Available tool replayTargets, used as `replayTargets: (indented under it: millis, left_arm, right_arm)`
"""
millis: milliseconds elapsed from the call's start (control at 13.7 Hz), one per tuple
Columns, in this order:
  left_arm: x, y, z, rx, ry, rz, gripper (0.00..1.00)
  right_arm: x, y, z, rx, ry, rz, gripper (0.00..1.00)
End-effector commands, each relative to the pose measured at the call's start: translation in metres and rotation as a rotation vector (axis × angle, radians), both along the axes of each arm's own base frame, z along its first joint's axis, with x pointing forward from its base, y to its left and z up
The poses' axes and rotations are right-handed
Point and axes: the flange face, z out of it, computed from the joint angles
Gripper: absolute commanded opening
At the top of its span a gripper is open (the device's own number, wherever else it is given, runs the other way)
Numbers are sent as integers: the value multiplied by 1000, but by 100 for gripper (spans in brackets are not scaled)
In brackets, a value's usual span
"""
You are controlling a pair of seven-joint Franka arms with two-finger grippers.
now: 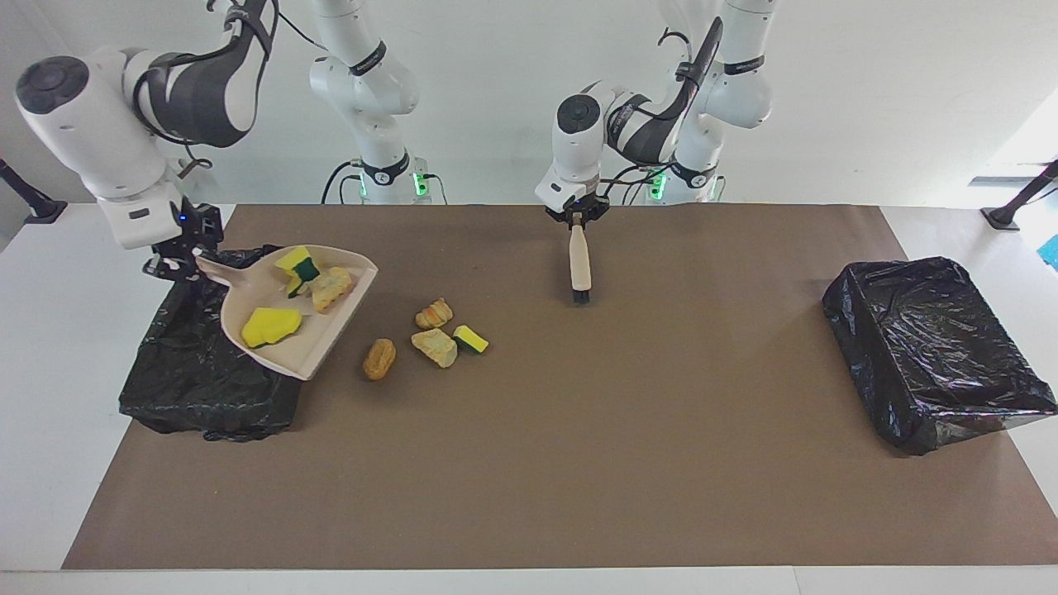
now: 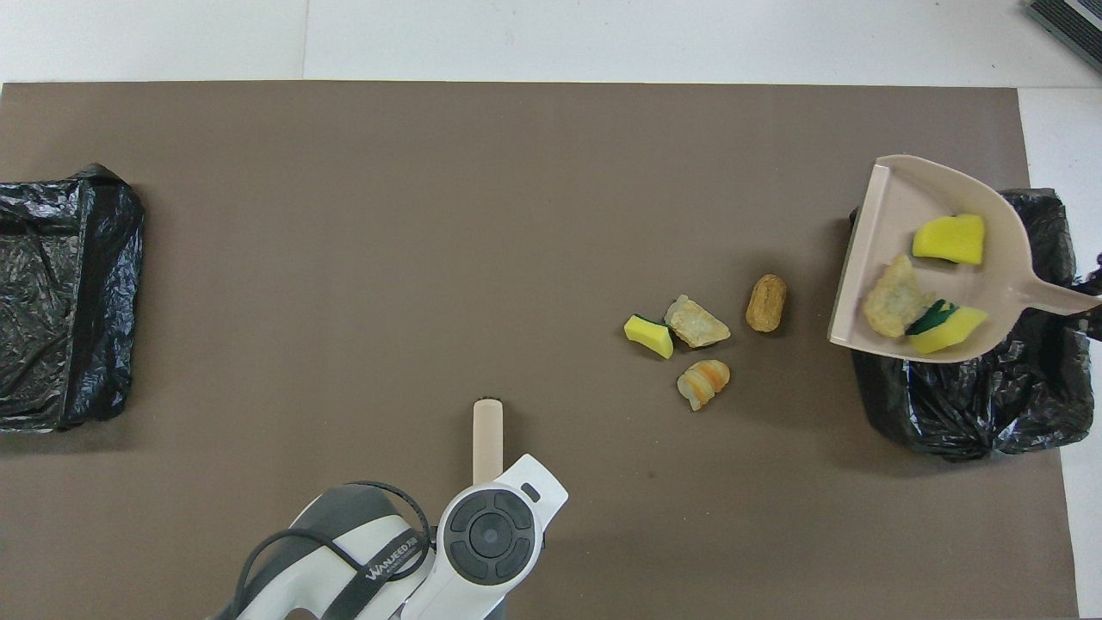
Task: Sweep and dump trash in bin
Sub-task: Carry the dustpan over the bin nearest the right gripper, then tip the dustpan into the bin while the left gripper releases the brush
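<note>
My right gripper (image 1: 178, 264) is shut on the handle of the beige dustpan (image 1: 322, 351), which it holds over the black-lined bin (image 1: 198, 388) at the right arm's end. The pan (image 2: 904, 194) holds a yellow sponge piece (image 1: 271, 326), a green-backed sponge (image 1: 299, 268) and a tan lump (image 1: 332, 287). Beside the pan's open edge, an orange-brown lump (image 1: 379, 358), a tan lump (image 1: 436, 347), a small green-backed sponge (image 1: 470, 338) and a striped lump (image 1: 435, 314) lie on the mat. My left gripper (image 1: 579, 219) is shut on a brush (image 1: 580, 264) that hangs bristles-down over the mat, apart from the scraps.
A second black-lined bin (image 1: 934, 355) stands at the left arm's end of the table. The brown mat (image 1: 579, 463) covers most of the table, with white tabletop around it.
</note>
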Motion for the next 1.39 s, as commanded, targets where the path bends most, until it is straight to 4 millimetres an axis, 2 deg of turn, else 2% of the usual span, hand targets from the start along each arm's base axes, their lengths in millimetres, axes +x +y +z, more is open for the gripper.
replayTargets:
  millis: [0, 146, 220, 293, 439, 659, 732, 879, 1098, 1245, 1318]
  left_arm:
    - [-5, 4, -4, -4, -34, 16, 0]
    - [-4, 5, -4, 0, -29, 15, 15]
    - [-1, 6, -5, 1, -30, 24, 60]
    - [3, 6, -5, 0, -27, 29, 100]
    - [23, 10, 10, -22, -41, 53, 100]
    - [62, 22, 40, -57, -62, 79, 100]
    - [80, 32, 50, -70, -70, 87, 100]
    - [116, 60, 73, -110, -83, 10, 100]
    - [163, 97, 103, -153, -92, -107, 100]
    - [193, 132, 122, -178, -127, -132, 100]
    - [204, 150, 129, -187, -144, -144, 100]
  right_arm:
    - [-14, -48, 7, -90, 19, 30, 0]
    - [-19, -80, 16, -193, -4, 78, 0]
    - [-21, -90, 19, -234, -8, 103, 0]
    - [-19, -95, 20, -299, -5, 135, 0]
    - [-11, -101, 15, -405, 4, 187, 0]
    - [0, -106, -6, -552, 23, 311, 0]
    - [0, -106, -15, -575, 36, 342, 0]
    - [-2, -104, -29, -619, 80, 395, 0]
    - [5, -86, -31, -667, 120, 497, 0]
    - [13, -70, -30, -708, 133, 553, 0]
    - [12, -68, -30, -719, 142, 566, 0]
